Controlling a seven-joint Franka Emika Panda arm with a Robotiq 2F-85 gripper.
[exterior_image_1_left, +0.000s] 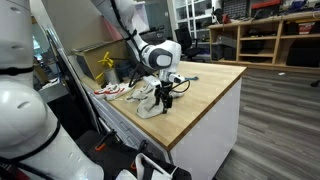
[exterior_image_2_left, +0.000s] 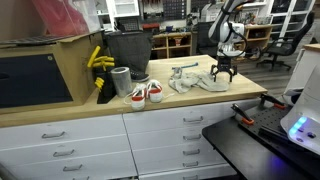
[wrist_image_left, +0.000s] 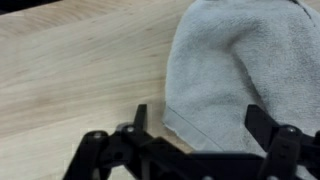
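Your fingers stand wide apart and grip nothing. In the wrist view, one finger hangs over the grey towel and the other over bare wood just beside its hemmed edge. Whether either tip touches the cloth cannot be told. In an exterior view, the towel lies crumpled on the wooden worktop directly under your fingers, towards the end of the worktop. A pair of red-and-white shoes sits near the towel but apart from it. A grey cup stands just beside the shoes, with a black bin behind it.
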